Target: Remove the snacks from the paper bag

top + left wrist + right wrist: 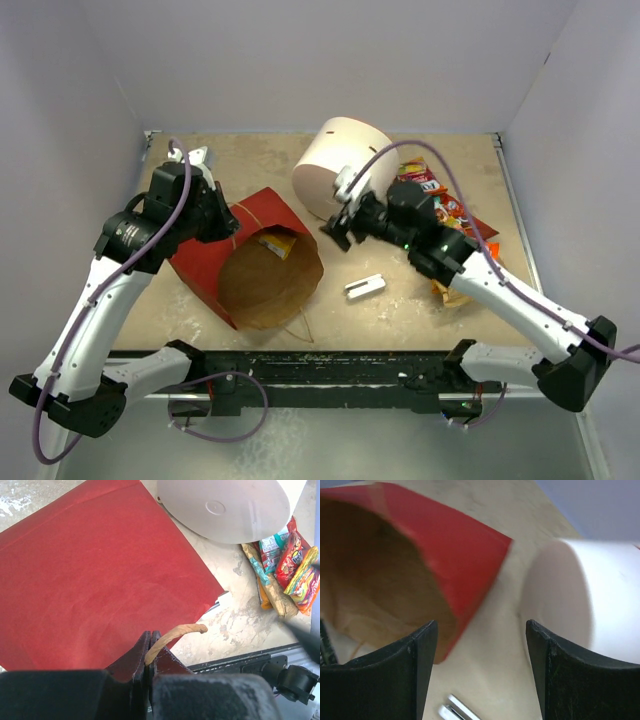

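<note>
The paper bag lies on its side, red outside, its brown mouth gaping toward the near edge. One yellow-orange snack shows inside it. My left gripper is shut on the bag's twine handle, with the red bag wall spread below it. My right gripper hovers open and holds nothing, just right of the bag's rim. More snacks lie in a pile at the right, partly under the right arm; they also show in the left wrist view as the snack pile.
A big white cylinder lies behind the bag, close to the right gripper. A small white object rests on the table in front of it. White walls close in the table on three sides.
</note>
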Tool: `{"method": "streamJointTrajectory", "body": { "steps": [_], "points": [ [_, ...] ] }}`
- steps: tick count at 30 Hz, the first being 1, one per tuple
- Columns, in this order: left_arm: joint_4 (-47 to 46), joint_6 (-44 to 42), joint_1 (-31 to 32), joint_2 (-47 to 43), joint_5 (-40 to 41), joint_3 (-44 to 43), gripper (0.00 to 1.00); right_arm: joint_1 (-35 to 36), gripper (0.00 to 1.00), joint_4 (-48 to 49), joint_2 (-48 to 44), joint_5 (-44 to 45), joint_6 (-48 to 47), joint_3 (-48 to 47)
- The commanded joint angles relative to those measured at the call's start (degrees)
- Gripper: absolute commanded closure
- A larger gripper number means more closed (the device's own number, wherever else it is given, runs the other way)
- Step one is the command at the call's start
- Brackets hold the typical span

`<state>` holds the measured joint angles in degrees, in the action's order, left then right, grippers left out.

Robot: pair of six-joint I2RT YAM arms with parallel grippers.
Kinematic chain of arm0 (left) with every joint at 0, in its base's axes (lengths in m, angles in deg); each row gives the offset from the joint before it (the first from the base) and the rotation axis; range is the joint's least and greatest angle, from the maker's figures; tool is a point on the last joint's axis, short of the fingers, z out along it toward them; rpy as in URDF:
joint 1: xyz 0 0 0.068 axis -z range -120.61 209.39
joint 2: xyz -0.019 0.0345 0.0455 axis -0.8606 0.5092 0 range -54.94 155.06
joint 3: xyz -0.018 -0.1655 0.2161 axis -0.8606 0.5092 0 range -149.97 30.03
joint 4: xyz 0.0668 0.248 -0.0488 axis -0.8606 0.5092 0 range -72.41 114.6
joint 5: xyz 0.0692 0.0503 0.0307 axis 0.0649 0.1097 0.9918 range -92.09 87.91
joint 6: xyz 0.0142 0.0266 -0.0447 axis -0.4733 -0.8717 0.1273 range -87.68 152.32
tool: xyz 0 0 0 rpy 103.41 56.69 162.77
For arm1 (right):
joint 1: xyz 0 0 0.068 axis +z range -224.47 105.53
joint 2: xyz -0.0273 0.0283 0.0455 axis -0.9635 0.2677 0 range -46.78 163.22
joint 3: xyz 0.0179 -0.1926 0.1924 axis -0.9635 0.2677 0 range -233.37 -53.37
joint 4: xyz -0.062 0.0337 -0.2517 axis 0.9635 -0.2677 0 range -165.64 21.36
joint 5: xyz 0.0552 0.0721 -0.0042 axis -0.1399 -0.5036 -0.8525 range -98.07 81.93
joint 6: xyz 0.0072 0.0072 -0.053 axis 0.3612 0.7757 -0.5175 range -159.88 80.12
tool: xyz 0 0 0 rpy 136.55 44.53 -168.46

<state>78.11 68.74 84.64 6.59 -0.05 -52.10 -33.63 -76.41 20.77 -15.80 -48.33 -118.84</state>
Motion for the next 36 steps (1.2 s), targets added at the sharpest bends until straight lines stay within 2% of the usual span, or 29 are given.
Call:
{"method": "streamJointTrajectory", "body": {
  "steps": [1, 4, 8, 12, 20, 26, 32, 36],
  "points": [
    [-1.47, 0.56, 0.14, -0.56, 0.94, -2.08, 1.0, 12.08, 0.26, 13.25, -2.83, -5.4, -10.49, 6.14],
    [-1.51, 0.36, 0.14, -0.71, 0.41, -1.81, 1.0, 19.84, 0.26, 20.98, 0.62, -4.74, -11.29, 10.76],
    [-2.44, 0.4, 0.12, -1.33, -1.6, -0.95, 1.0, 25.28, 0.26, 31.46, 9.58, 0.87, -9.61, 13.21],
    [-3.23, 0.13, 0.14, -2.75, -3.48, 0.08, 1.0, 28.11, 0.25, 43.43, 19.93, 12.31, -8.85, 12.95],
    [1.24, -4.27, 0.07, -5.2, -5.89, 3.54, 1.0, 28.52, 0.16, 58.36, 41.24, 31.47, -13.76, 5.26],
    [4.61, -7.99, 0.06, -5.11, -7.0, 1.14, 1.0, 28.55, 0.12, 67.21, 51.31, 39.15, -18.1, 0.68],
    [6.45, -11.83, 0.06, -5.13, -8.33, -0.82, 1.0, 28.08, 0.06, 71.65, 58.42, 42.52, -21.92, -2.81],
    [7.41, -14.08, 0.1, -5.44, -8.33, -1.09, 1.0, 27.27, 0.05, 73.42, 60.95, 44.04, -21.91, -3.87]
  ]
}}
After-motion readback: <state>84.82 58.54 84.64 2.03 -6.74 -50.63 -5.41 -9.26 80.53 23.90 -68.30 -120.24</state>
